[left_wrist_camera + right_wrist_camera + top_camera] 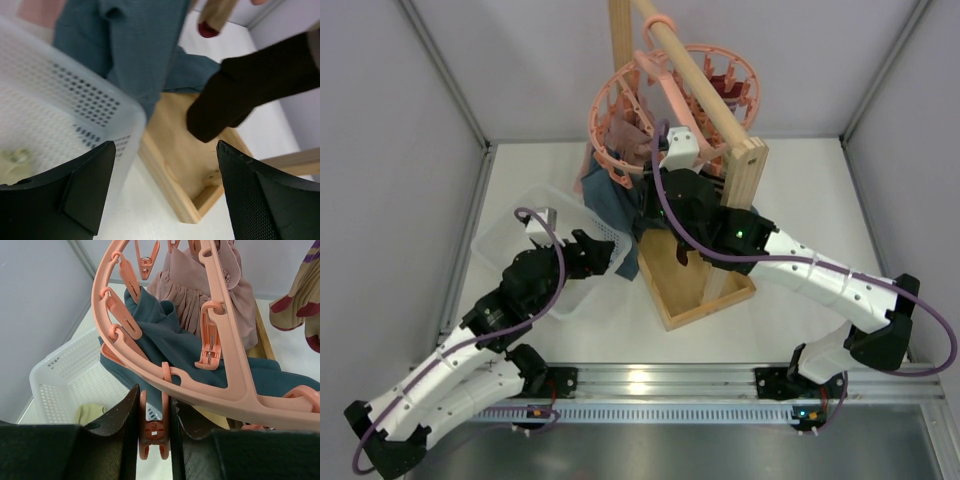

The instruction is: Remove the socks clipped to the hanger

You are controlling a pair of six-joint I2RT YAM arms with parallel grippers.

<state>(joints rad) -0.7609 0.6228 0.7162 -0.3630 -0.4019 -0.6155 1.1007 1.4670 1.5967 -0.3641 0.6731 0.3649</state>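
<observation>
So right hand (154,399) is pinching a clip peg (154,432) on the pink hanger (227,390). Left hand (165,150) hangs wide open by the white basket (75,100), cream sock (12,161) inside, dark brown sock (250,85) just beyond.

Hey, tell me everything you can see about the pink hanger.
The hanger is salmon-pink plastic: a double ring joined by spokes and lined with small clip pegs. Its hook hangs on the wooden rod, and it looks tilted. A blue cloth and a pink garment hang from it. The right gripper pinches one peg on the near rim.
</observation>
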